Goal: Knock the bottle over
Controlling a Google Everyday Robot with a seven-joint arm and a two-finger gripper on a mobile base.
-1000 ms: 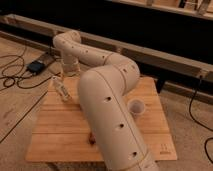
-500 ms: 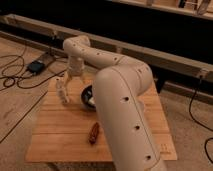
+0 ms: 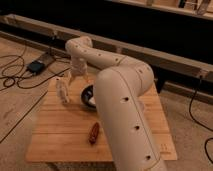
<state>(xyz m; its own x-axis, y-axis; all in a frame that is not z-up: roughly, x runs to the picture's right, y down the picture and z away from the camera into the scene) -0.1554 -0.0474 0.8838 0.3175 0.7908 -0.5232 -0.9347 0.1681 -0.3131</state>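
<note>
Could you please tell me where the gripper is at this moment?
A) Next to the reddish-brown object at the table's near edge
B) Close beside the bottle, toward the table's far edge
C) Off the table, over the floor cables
B: the gripper hangs close beside the bottle over the far part of the table, well away from the reddish-brown object near the front.

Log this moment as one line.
small clear plastic bottle: standing, not yet knocked over | gripper: beside it, over light wooden table | reddish-brown oblong object: near front edge
</note>
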